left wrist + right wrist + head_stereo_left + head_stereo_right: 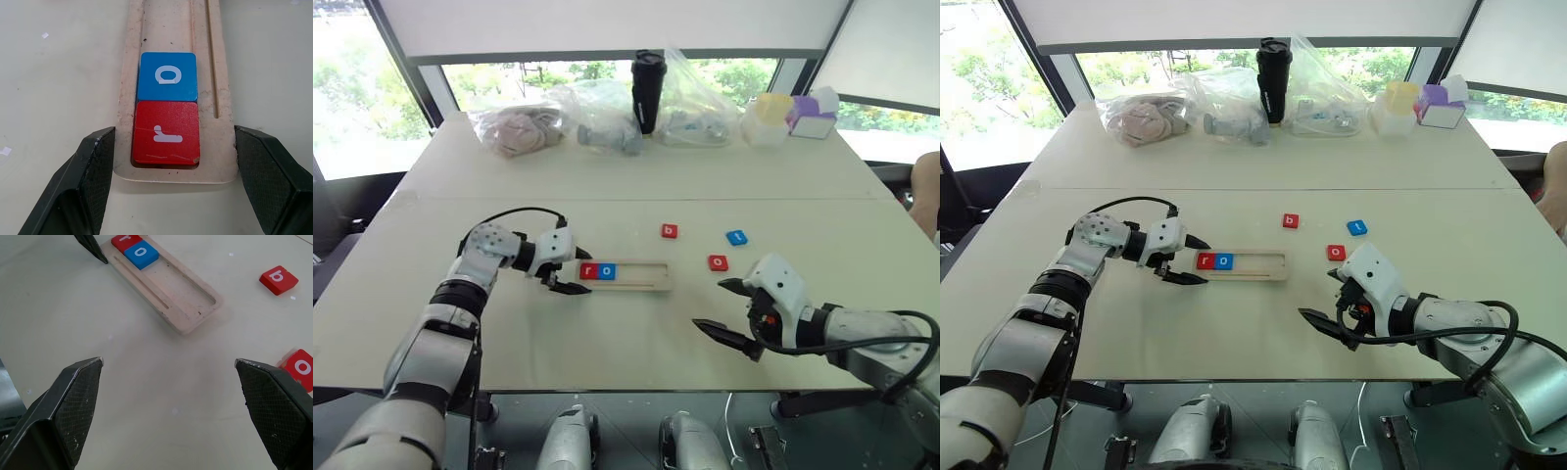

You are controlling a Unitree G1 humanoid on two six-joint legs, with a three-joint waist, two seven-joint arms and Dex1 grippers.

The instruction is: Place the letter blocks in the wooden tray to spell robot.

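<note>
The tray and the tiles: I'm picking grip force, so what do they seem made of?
Tray: pale bare wood, matte; faint grain and dark specks show. Tiles, the red r and blue o: probably painted wood with a slight sheen; the r has scuffs and a chipped corner, though coated plastic can't be ruled out.

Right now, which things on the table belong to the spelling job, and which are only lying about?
For the job:
- wooden tray
- red r block and blue o block, already in the tray
- red b block, blue t block, red o block, loose on the table

Lying about:
- plastic bags
- black cup
- yellow box and purple box
</note>
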